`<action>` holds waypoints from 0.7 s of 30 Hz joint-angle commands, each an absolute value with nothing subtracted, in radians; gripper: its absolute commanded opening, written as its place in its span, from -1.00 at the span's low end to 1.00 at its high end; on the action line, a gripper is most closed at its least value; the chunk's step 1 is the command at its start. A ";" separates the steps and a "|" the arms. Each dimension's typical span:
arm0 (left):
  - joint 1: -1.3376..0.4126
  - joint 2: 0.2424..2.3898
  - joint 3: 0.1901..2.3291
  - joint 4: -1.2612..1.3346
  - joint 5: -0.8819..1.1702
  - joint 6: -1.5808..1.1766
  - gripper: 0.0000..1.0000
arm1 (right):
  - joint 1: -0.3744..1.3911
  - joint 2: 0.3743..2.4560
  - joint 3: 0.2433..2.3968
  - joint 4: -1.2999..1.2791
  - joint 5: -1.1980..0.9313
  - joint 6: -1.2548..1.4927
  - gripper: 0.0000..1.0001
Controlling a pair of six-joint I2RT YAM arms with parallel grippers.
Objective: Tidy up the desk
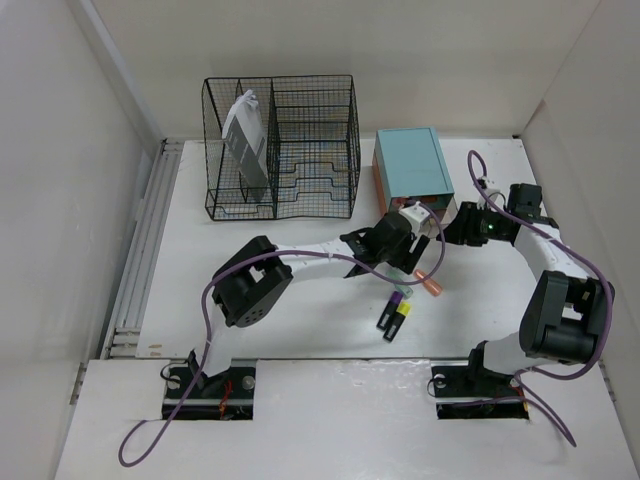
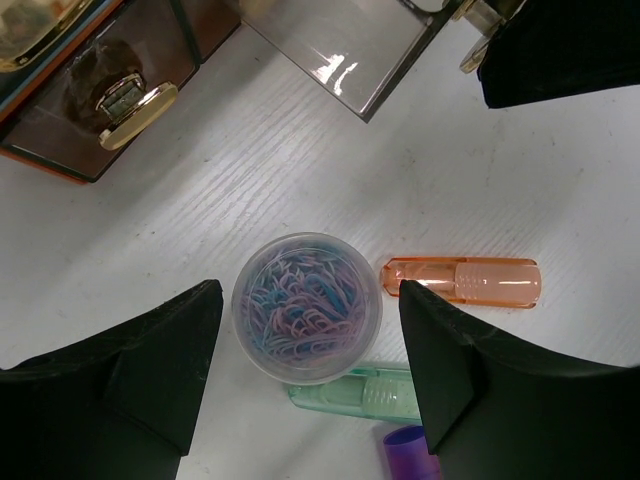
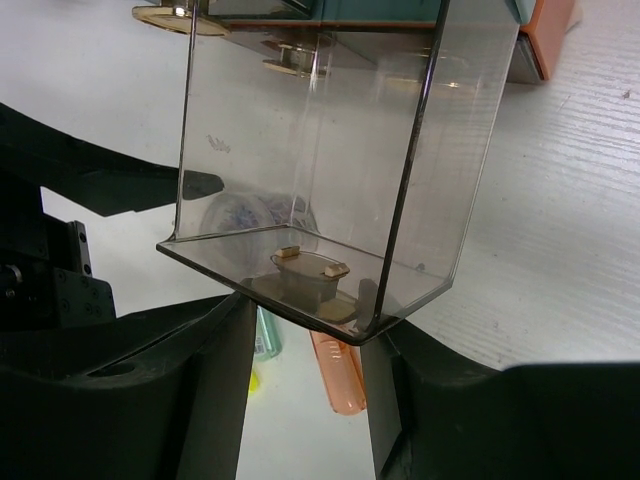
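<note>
Evidently left tool (image 2: 308, 325) spreads around round clear paperclip tub (image 2: 307, 305) for grasping; right tool (image 3: 308, 345) pinches smoky transparent drawer (image 3: 320, 150) open to receive it.

Clear drawer (image 3: 320, 150) hung clamped in right gripper (image 3: 305, 322) by handle end; orange pen (image 3: 340, 385), green pen (image 3: 266, 335) lay beneath on desk (image 3: 560, 250).

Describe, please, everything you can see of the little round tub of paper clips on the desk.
The tub is a small round container of clear plastic, packed with pastel blue and pink paper clips. It stands upright on the white desk, between the left arm's open jaws, neither of which visibly touches it. A green pen lies at its base, seemingly touching it. An orange pen lies beside it with a small gap between them. Whether the tub has a clear lid cannot be told.
</note>
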State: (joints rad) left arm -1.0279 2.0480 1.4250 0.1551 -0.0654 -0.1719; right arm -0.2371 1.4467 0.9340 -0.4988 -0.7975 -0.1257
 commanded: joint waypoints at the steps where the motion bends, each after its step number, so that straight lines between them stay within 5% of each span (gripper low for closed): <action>1: -1.032 2.040 1.434 0.158 -0.081 -0.158 0.36 | -0.227 1.447 0.899 -0.646 -0.850 -0.167 -0.46; 21: -1.032 2.077 1.434 0.138 -0.112 -0.176 0.29 | -0.227 1.447 0.899 -0.655 -0.859 -0.176 -0.46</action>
